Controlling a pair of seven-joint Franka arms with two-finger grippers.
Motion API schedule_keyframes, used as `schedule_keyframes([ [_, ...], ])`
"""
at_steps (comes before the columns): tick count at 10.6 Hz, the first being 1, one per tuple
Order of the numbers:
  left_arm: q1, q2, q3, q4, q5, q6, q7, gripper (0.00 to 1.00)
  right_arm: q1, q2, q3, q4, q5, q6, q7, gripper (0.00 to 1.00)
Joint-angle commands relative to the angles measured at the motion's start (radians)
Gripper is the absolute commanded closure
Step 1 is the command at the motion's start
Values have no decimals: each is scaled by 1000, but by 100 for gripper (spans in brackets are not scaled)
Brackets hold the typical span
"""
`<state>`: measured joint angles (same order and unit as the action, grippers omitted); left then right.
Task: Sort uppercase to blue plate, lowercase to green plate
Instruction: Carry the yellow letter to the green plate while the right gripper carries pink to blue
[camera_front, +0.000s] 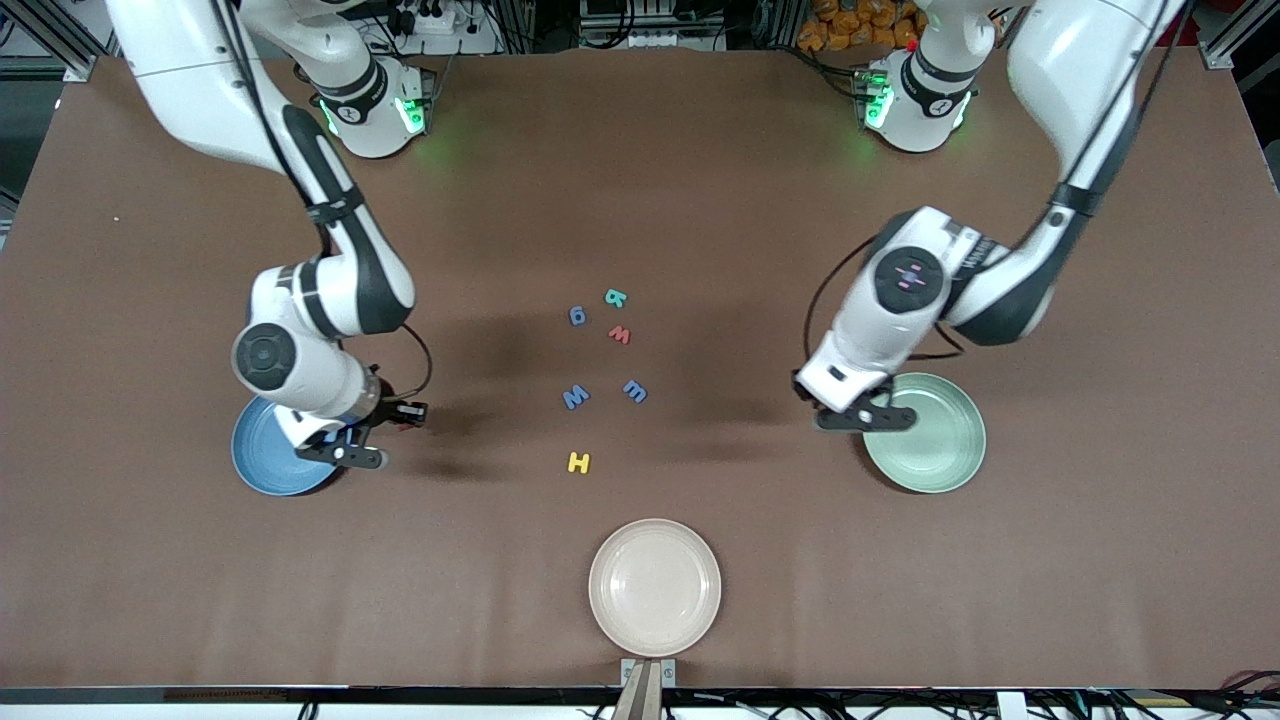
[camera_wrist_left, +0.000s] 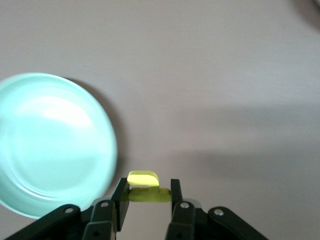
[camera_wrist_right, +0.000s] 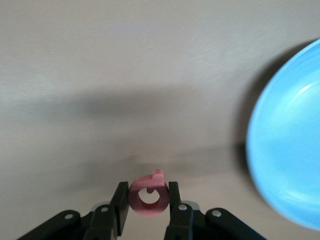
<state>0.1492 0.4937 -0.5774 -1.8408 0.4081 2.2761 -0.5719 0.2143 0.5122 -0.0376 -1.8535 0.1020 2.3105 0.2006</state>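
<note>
My left gripper (camera_wrist_left: 148, 192) is shut on a small yellow lowercase h (camera_wrist_left: 144, 186), just off the rim of the green plate (camera_wrist_left: 50, 145) on its table-middle side. In the front view this gripper (camera_front: 852, 416) hangs at the edge of the green plate (camera_front: 935, 440). My right gripper (camera_wrist_right: 148, 200) is shut on the red uppercase Q (camera_wrist_right: 148, 198) above bare table beside the blue plate (camera_wrist_right: 290, 150); from the front it (camera_front: 395, 415) sits by the blue plate (camera_front: 275, 465). On the table lie teal R (camera_front: 616, 297), blue g (camera_front: 578, 316), red w (camera_front: 620, 335), blue m (camera_front: 635, 391), blue M (camera_front: 575, 397) and yellow H (camera_front: 578, 462).
A beige plate (camera_front: 655, 585) stands near the table's front edge, nearer to the front camera than the letters. Brown table surface lies between the letter cluster and each coloured plate.
</note>
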Motion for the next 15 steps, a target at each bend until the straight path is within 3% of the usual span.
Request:
schedule_keyframes([
  [1, 129, 14, -19, -5, -25, -14, 215, 100, -77, -23, 12, 13, -4, -72, -159, 100],
  [3, 191, 67, -16, 11, -20, -14, 318, 100, -168, -24, 12, 34, -13, -109, -336, 100],
  [4, 203, 100, -13, 21, -9, -10, 334, 100, -202, -21, 12, 42, -13, -109, -390, 91],
  [5, 205, 124, -13, 38, -6, -10, 346, 79, -225, -15, 13, 52, -13, -109, -398, 34],
  [6, 205, 134, -12, 44, -5, -10, 351, 15, -239, -8, 13, 59, -13, -109, -403, 0],
  [7, 204, 128, -12, 43, -3, -12, 343, 0, -240, -6, 13, 59, -11, -109, -403, 0],
  [10, 176, 94, -24, 46, -8, -32, 343, 0, -190, -6, 18, 60, 1, -109, -382, 0],
  [11, 164, 86, -57, 52, -17, -49, 328, 0, -162, -4, 18, 71, 2, -109, -335, 0],
  [12, 139, 89, -87, 64, -24, -64, 273, 0, -130, -4, 18, 76, 1, -111, -264, 0],
  [15, -17, 123, -84, 138, -74, -67, 23, 0, -54, 5, 19, 85, 1, -108, -241, 0],
])
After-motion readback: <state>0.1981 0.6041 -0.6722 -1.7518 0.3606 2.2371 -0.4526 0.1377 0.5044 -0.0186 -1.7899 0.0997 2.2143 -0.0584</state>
